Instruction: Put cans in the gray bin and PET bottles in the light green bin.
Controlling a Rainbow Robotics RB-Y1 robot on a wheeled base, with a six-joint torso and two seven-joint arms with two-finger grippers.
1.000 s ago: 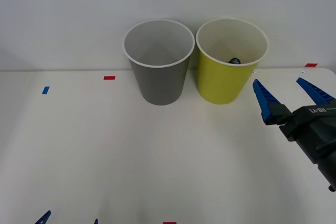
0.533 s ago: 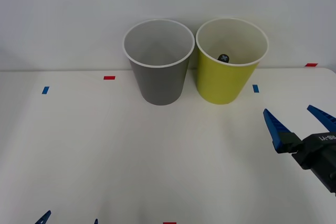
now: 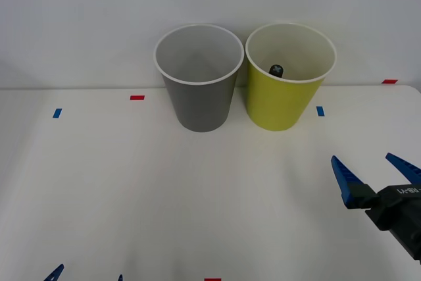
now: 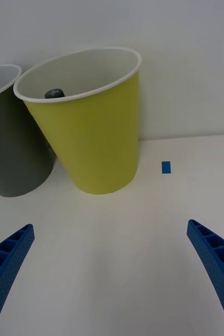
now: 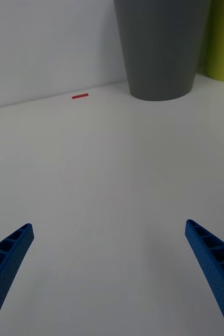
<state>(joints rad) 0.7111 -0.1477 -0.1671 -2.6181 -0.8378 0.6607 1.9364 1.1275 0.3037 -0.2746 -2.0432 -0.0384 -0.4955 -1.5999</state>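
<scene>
Right wrist view, bottle cap (image 4: 54,93) inside light green bin (image 4: 98,136)

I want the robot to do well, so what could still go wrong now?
Not much, probably. The round yellow-green plastic bin stands almost against the round gray plastic bin, so a bump to one could shove the other. A black-capped bottle top sits inside the green bin; a later drop might bounce off it. The open right gripper and open left gripper are raised above the table.

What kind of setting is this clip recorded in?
Probably a lab test bench for sorting: a plain white table with tape markers, a gray bin and a light green bin against a blank wall.
</scene>
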